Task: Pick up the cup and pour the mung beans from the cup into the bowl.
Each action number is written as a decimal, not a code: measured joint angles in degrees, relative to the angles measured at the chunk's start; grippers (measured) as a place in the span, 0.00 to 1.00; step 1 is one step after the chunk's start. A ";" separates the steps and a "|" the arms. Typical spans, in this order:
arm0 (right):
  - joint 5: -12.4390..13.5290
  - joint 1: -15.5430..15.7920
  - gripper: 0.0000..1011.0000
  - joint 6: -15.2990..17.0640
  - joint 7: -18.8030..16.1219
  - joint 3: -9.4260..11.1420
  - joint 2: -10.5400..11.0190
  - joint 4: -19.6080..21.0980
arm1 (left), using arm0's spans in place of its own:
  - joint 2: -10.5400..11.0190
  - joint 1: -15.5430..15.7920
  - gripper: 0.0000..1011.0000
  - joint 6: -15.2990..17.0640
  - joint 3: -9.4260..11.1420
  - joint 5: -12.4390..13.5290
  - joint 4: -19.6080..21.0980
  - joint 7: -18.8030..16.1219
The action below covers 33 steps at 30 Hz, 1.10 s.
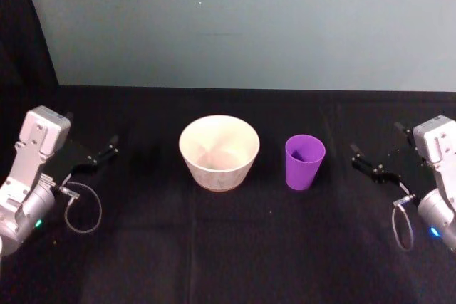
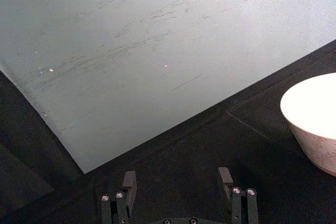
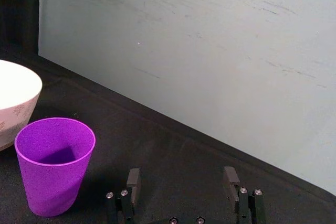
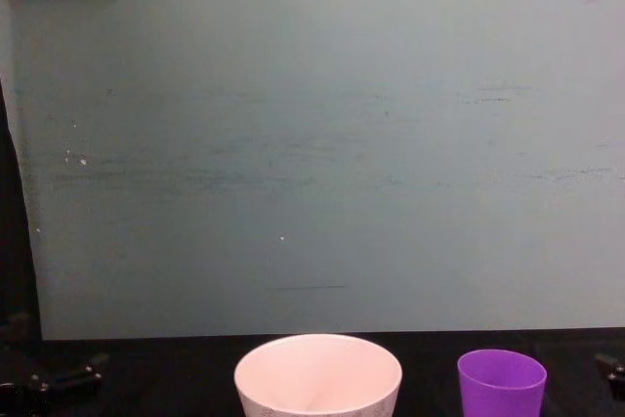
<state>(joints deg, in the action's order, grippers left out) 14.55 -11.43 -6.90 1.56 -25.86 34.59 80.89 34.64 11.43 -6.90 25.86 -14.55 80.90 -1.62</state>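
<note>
While left gripper (image 1: 108,149) and right gripper (image 1: 358,156) hold jaws wide and empty, tapered purple cup (image 1: 305,165) upright beside off-white bowl (image 1: 217,172)

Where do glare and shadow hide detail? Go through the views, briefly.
Left wrist view: the bowl glares blank white inside. Head view: the black tablecloth swallows any shadows. Right wrist view: a dark patch lies low inside the cup, shadow or contents, cannot tell. Chest view: the wall is lit evenly, no glare.
</note>
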 joint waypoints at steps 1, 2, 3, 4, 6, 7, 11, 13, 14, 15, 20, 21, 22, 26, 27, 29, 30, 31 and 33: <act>0.00 0.00 0.99 0.00 0.01 -0.01 0.01 0.01 | 0.00 0.00 1.00 0.00 0.00 0.00 0.00 0.00; 0.00 0.00 0.99 0.00 0.01 -0.01 0.01 0.01 | 0.00 0.00 1.00 0.00 0.00 0.00 0.00 0.00; 0.00 0.00 0.99 0.00 0.01 -0.01 0.02 0.01 | 0.00 0.00 1.00 0.00 0.00 0.00 0.00 0.00; 0.00 0.00 0.99 0.00 0.02 -0.01 0.02 0.01 | 0.00 0.00 1.00 0.00 0.01 0.00 0.00 0.00; 0.00 0.00 0.99 0.00 0.03 -0.01 0.03 0.01 | 0.00 0.00 1.00 0.00 0.00 0.00 0.00 0.00; 0.00 0.00 0.99 0.00 0.04 -0.01 0.04 0.01 | 0.00 0.00 1.00 0.00 0.00 0.00 0.00 0.00; 0.00 0.00 0.99 0.00 0.05 -0.01 0.05 0.01 | 0.00 0.00 1.00 0.00 0.00 0.00 0.00 0.00; 0.00 0.00 0.99 0.00 0.06 -0.01 0.06 0.01 | 0.00 0.00 1.00 0.00 0.00 0.00 0.00 0.00; 0.00 0.00 0.99 0.00 0.06 -0.01 0.06 0.01 | 0.00 0.00 1.00 0.00 0.00 0.00 0.00 0.00; 0.00 0.00 0.99 0.00 0.06 -0.01 0.06 0.01 | 0.00 0.00 1.00 0.00 0.00 0.00 0.00 0.00; 0.00 0.00 0.99 0.00 0.06 -0.01 0.06 0.01 | 0.00 0.00 1.00 0.00 0.00 0.00 0.00 0.00; 0.00 0.00 0.99 -0.01 0.06 -0.01 0.06 0.01 | 0.00 0.00 1.00 0.00 0.00 0.00 0.00 0.00; 0.00 0.00 0.99 0.00 0.06 -0.01 0.06 0.01 | 0.00 0.00 1.00 0.00 0.00 0.00 0.00 0.00; 0.00 0.00 0.99 0.00 0.06 -0.01 0.06 0.01 | 0.00 0.00 1.00 0.00 0.00 0.00 0.00 0.00; 0.00 0.00 0.99 -0.01 0.06 -0.01 0.06 0.01 | 0.00 0.00 1.00 0.00 0.00 0.00 0.00 0.00; 0.00 0.00 0.99 -0.01 0.06 -0.01 0.06 0.01 | 0.00 0.00 1.00 0.00 0.00 0.00 0.00 0.00; 0.00 0.00 0.99 0.00 0.06 -0.01 0.06 0.01 | 0.00 0.00 1.00 0.00 0.01 0.00 0.00 0.00; 0.00 0.00 0.99 0.00 0.06 -0.01 0.06 0.01 | 0.00 0.00 1.00 0.00 0.00 0.00 0.00 0.00; 0.00 0.00 0.99 -0.01 0.06 -0.01 0.06 0.01 | 0.00 0.00 1.00 0.00 0.00 0.00 0.00 0.00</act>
<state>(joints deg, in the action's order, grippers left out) 14.55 -11.43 -6.91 1.62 -25.86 34.65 80.90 34.65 11.43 -6.90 25.86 -14.55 80.90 -1.62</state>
